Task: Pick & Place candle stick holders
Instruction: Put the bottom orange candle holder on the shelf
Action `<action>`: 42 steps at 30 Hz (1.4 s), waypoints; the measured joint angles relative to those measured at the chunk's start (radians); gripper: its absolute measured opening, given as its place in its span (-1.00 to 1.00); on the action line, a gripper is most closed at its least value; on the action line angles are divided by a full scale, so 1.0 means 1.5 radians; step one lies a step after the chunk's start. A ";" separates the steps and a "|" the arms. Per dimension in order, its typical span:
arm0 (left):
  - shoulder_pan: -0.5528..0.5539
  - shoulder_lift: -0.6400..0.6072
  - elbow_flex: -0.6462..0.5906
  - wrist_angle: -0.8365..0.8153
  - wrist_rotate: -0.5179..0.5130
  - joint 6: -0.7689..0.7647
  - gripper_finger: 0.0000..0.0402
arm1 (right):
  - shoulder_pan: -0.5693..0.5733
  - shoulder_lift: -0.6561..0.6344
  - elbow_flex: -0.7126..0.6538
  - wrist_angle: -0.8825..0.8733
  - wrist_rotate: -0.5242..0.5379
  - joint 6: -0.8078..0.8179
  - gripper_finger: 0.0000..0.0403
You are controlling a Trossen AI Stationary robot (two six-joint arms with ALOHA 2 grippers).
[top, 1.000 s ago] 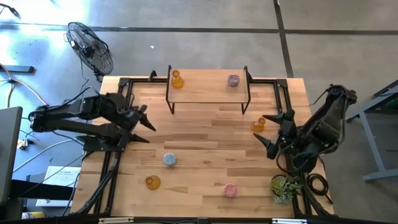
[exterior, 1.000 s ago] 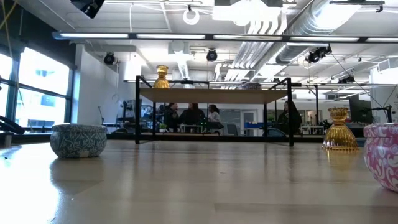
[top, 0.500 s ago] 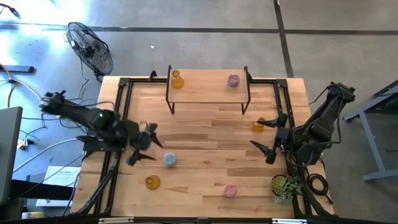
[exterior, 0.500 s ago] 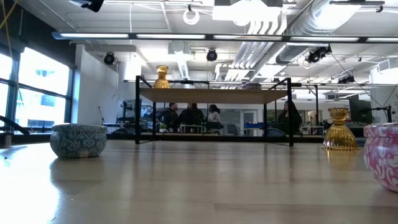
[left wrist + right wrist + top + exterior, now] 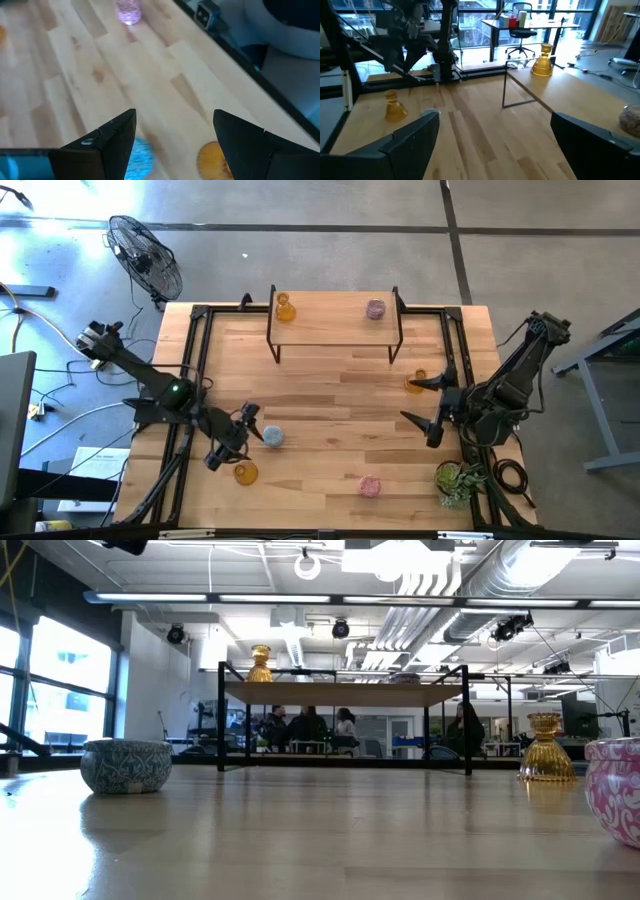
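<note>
Several small glass candle stick holders stand on the wooden table. A pale blue one (image 5: 272, 437) and an amber one (image 5: 245, 473) are near the left front, and a pink one (image 5: 370, 486) stands near the front edge. Another amber one (image 5: 415, 382) stands at the right. On the raised shelf stand one amber (image 5: 284, 307) and one pink (image 5: 375, 308). My left gripper (image 5: 233, 440) hovers open just left of the blue holder (image 5: 137, 157) and the amber holder (image 5: 212, 160). My right gripper (image 5: 420, 402) is open beside the right amber holder (image 5: 395, 106).
A black-legged wooden shelf (image 5: 335, 330) stands at the far middle of the table. A green potted plant (image 5: 455, 480) sits at the near right corner. Black frame rails (image 5: 195, 350) run along the table's left and right sides. Bare wood lies in the middle.
My left gripper has swung toward the table's near edge and come down, ending beside the blue and amber holders, and it has rolled on the way. My right gripper has sunk a little and tipped closer to level. No holder has moved.
</note>
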 joint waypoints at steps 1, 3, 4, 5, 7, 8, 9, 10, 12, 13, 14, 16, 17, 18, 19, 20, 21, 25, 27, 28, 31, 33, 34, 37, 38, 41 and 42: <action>-0.008 0.002 0.000 0.001 0.000 -0.008 0.30 | 0.000 0.000 -0.005 0.012 -0.004 0.000 0.88; -0.027 0.002 0.000 0.000 -0.004 -0.026 0.30 | 0.000 0.000 -0.014 0.030 -0.016 0.000 0.88; -0.037 0.002 0.000 0.001 -0.012 -0.038 0.30 | 0.000 0.001 -0.016 0.035 -0.022 0.001 0.88; -0.047 0.002 0.000 0.003 -0.020 -0.052 0.30 | 0.000 0.001 -0.020 0.046 -0.028 0.001 0.88; -0.066 0.002 0.000 0.003 -0.046 -0.070 0.30 | 0.000 0.002 -0.029 0.067 -0.035 0.001 0.88; -0.076 0.002 0.000 0.003 -0.058 -0.079 0.30 | 0.000 0.002 -0.035 0.077 -0.037 0.001 0.88; -0.085 0.002 0.000 0.003 -0.070 -0.089 0.30 | 0.000 0.002 -0.040 0.086 -0.037 0.000 0.88; -0.095 0.002 0.000 0.003 -0.084 -0.101 0.30 | 0.000 0.002 -0.046 0.097 -0.037 -0.001 0.88; -0.111 0.007 0.000 0.001 -0.105 -0.129 0.30 | 0.000 0.002 -0.057 0.109 -0.037 -0.001 0.88; -0.117 0.011 0.000 0.000 -0.112 -0.141 0.30 | 0.000 0.002 -0.061 0.112 -0.038 0.002 0.88; -0.123 0.017 0.000 -0.006 -0.118 -0.152 0.30 | 0.000 0.002 -0.065 0.117 -0.038 0.006 0.88; -0.136 0.031 0.000 -0.018 -0.122 -0.174 0.30 | 0.000 0.002 -0.075 0.128 -0.038 0.015 0.88; -0.141 0.039 0.000 -0.024 -0.123 -0.187 0.30 | 0.000 0.002 -0.080 0.137 -0.038 0.017 0.88; -0.145 0.047 0.000 -0.030 -0.124 -0.201 0.30 | 0.000 0.002 -0.085 0.146 -0.039 0.018 0.88; -0.149 0.057 0.000 -0.038 -0.123 -0.214 0.30 | 0.000 0.002 -0.093 0.161 -0.040 0.018 0.88; -0.154 0.065 -0.001 -0.046 -0.119 -0.229 0.30 | 0.000 0.002 -0.100 0.174 -0.041 0.017 0.88; -0.159 0.072 -0.001 -0.052 -0.115 -0.243 0.30 | 0.000 0.002 -0.107 0.188 -0.042 0.017 0.88; -0.177 0.093 -0.001 -0.060 -0.109 -0.277 0.30 | 0.000 0.002 -0.132 0.232 -0.053 0.018 0.88; -0.186 0.102 -0.001 -0.062 -0.108 -0.278 0.30 | 0.000 0.002 -0.146 0.262 -0.057 0.018 0.88; -0.191 0.105 -0.001 -0.062 -0.105 -0.278 0.30 | 0.000 0.002 -0.152 0.274 -0.058 0.018 0.88; -0.204 0.112 -0.001 -0.062 -0.101 -0.278 0.30 | 0.000 0.002 -0.165 0.311 -0.070 0.018 0.88; -0.215 0.112 -0.001 -0.062 -0.110 -0.278 0.30 | 0.000 0.002 -0.169 0.320 -0.072 0.018 0.88; -0.220 0.112 -0.001 -0.062 -0.119 -0.278 0.30 | 0.000 0.002 -0.170 0.326 -0.072 0.017 0.88; -0.228 0.112 -0.001 -0.063 -0.129 -0.278 0.30 | 0.000 0.002 -0.171 0.328 -0.069 0.014 0.88; -0.229 0.112 -0.001 -0.065 -0.129 -0.278 0.30 | 0.000 0.002 -0.171 0.328 -0.066 0.014 0.88; -0.229 0.114 -0.001 -0.078 -0.131 -0.291 0.30 | 0.000 0.002 -0.171 0.328 -0.062 0.016 0.88; -0.229 0.114 -0.001 -0.083 -0.133 -0.296 0.30 | 0.000 0.002 -0.171 0.327 -0.062 0.016 0.88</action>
